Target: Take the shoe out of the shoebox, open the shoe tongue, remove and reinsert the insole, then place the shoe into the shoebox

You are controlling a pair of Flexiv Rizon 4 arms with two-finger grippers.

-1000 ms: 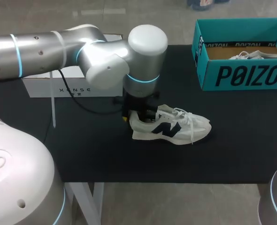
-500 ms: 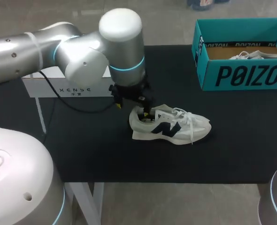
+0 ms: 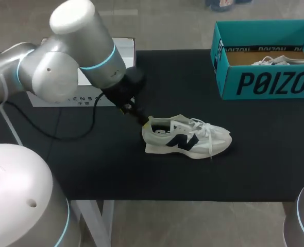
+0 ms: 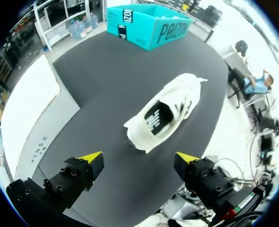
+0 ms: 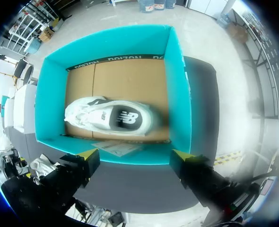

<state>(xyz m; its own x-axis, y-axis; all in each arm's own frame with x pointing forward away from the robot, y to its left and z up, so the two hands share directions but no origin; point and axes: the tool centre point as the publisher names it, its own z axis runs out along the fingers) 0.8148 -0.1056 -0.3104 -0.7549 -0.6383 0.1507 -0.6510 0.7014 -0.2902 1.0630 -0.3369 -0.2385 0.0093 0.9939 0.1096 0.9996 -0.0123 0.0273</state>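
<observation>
Black tabletop (image 3: 255, 154) beneath everything. At its far right corner, teal cardboard shoebox (image 3: 268, 82), second white sneaker (image 5: 113, 116) inside. Mid-table, white mesh sneaker with dark side logo (image 3: 185, 139); stands on its sole, well apart from the box. Just behind its heel, left gripper (image 4: 139, 158): spread wide, empty, shoe ahead and clear of both fingers. Above the open box, right gripper (image 5: 135, 154): likewise wide, empty.

A robotics lab bench: a silver-grey jointed left robot arm (image 3: 64, 62) with glowing blue rings hangs over a black matte table (image 3: 245, 170), a teal cardboard shoebox (image 3: 265, 82) at two o'clock, a long white cardboard box (image 3: 125, 51) at ten.
</observation>
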